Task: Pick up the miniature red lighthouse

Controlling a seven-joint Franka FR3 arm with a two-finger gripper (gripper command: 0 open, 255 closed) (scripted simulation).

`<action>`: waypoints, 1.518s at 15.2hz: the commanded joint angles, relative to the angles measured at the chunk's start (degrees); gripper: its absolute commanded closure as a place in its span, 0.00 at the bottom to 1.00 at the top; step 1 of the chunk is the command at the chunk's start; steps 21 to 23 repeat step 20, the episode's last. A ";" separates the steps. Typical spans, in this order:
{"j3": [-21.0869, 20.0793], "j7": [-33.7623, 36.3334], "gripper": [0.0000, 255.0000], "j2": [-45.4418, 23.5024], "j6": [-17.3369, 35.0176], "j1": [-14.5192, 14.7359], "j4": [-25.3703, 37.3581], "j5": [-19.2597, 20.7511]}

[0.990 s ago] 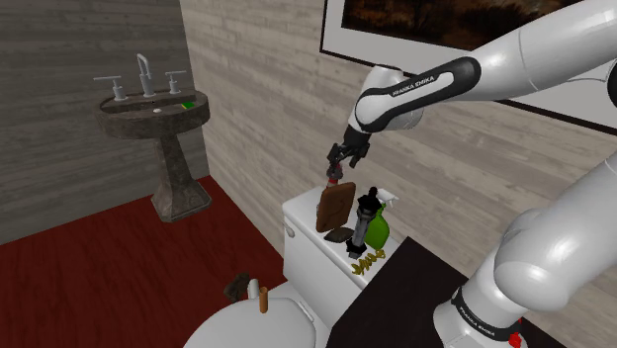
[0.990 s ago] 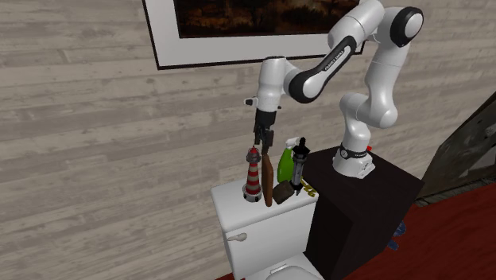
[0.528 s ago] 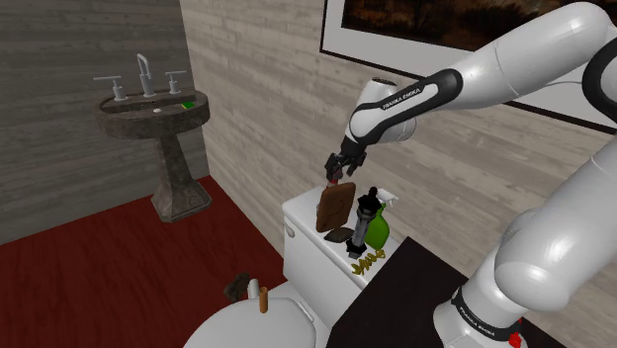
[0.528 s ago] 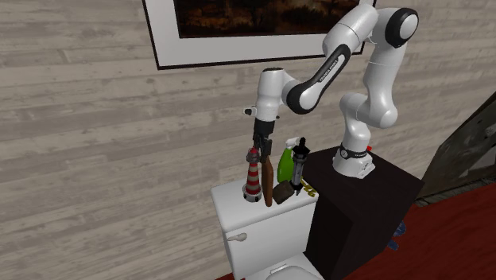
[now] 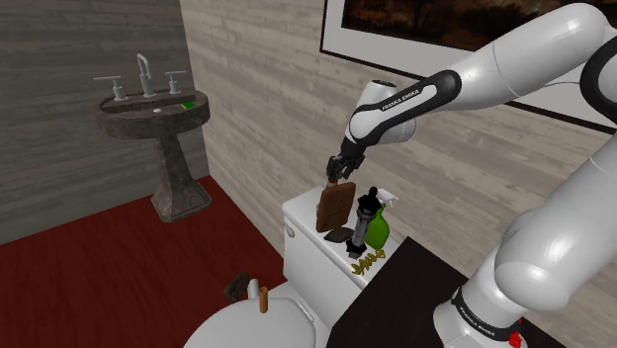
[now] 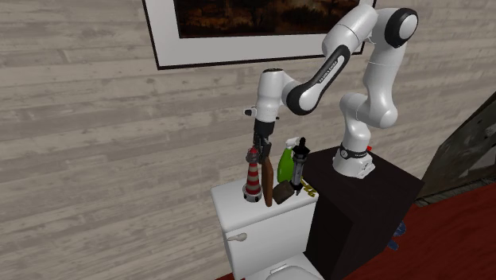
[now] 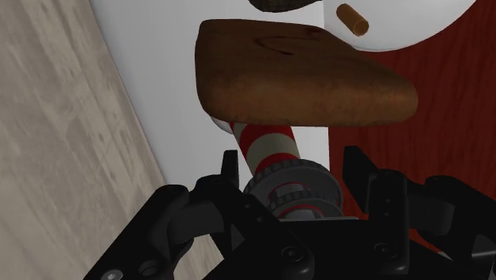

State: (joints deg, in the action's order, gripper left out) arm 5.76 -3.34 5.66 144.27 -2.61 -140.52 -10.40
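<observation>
The miniature lighthouse (image 6: 253,180), striped red and white with a dark lantern top, stands upright on the white toilet tank (image 6: 256,221) close to the wall. My gripper (image 6: 257,146) points straight down onto its top. In the wrist view the two black fingers (image 7: 230,169) press against either side of the dark gallery ring, with the striped tower (image 7: 266,147) running away below my gripper (image 7: 292,171). From the shoulder view my gripper (image 5: 337,172) sits just above a brown slab that hides most of the lighthouse.
A brown slab (image 6: 268,180) leans right beside the lighthouse (image 7: 302,75). A green spray bottle (image 6: 284,168) and a dark bottle (image 6: 300,163) stand further along the tank. The plank wall is close behind. A pedestal sink (image 5: 153,111) stands far off.
One second ago the gripper hung higher; it came down onto the lighthouse's top. Over the last half second the arm has stayed almost still.
</observation>
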 commanded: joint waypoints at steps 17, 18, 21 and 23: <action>-0.26 2.94 1.00 6.35 -11.33 -0.66 4.99 2.84; -0.28 3.10 1.00 6.71 -12.13 -0.69 5.44 2.98; -0.29 3.12 1.00 6.76 -12.25 -0.70 5.51 3.00; -0.29 3.12 1.00 6.76 -12.25 -0.70 5.51 3.00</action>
